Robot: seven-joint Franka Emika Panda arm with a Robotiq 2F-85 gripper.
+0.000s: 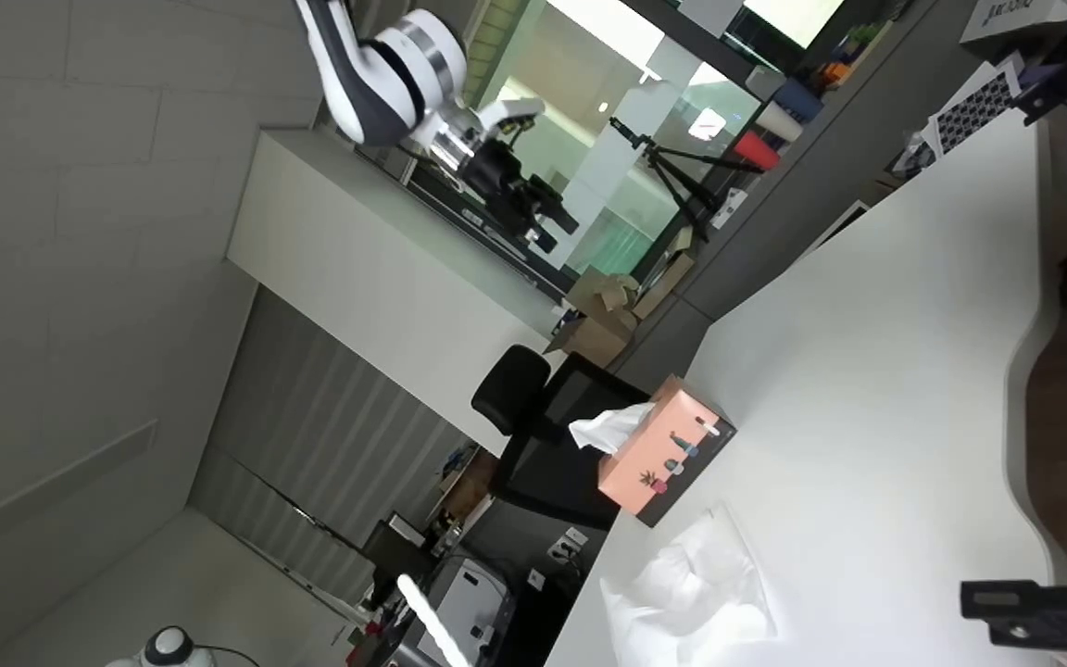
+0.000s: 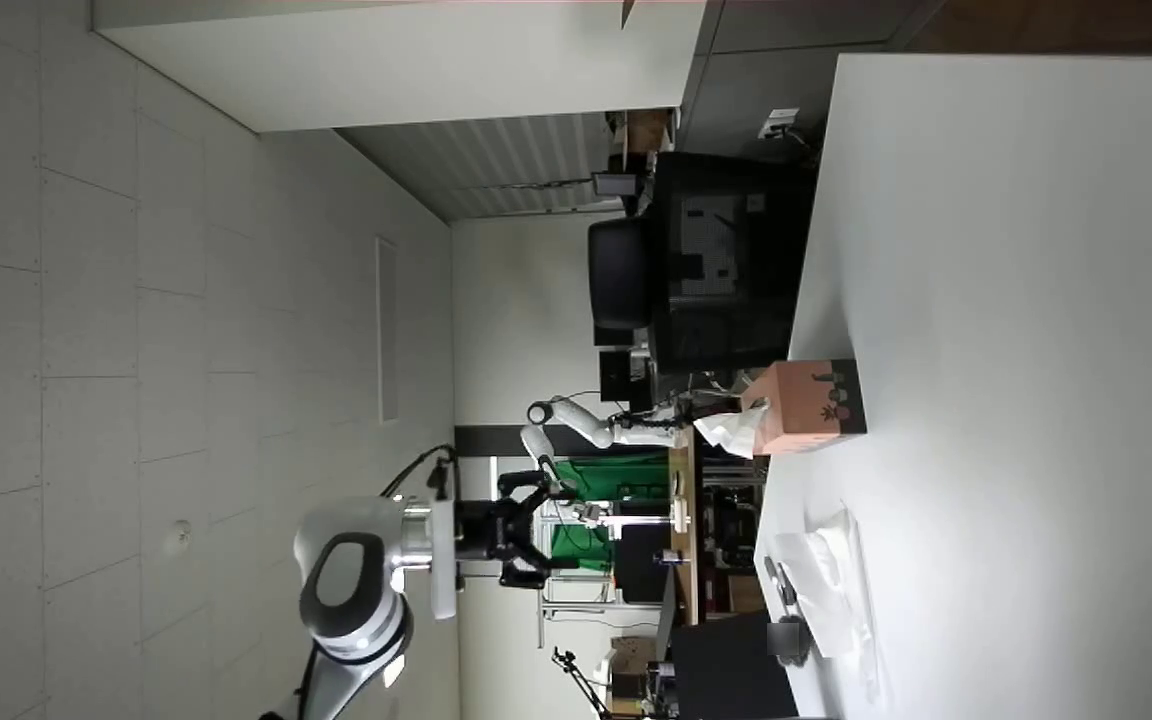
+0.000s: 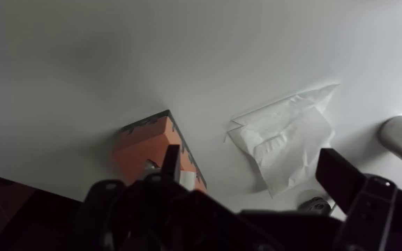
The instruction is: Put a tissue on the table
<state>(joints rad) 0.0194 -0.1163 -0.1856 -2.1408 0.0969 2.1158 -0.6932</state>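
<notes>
A white sheet lies crumpled on the worktop, right of the box in the wrist view, well below the empty, spread gripper; it has still to go down to the box and pull out a tissue.

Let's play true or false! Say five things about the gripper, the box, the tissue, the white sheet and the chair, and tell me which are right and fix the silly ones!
1. A tissue pokes out of the box. True.
2. The gripper is holding the box. False: it is open and holds nothing.
3. The white sheet lies on the table. True.
4. The white sheet covers the box. False: it lies beside the box, not touching it.
5. The chair is black. True.
</notes>
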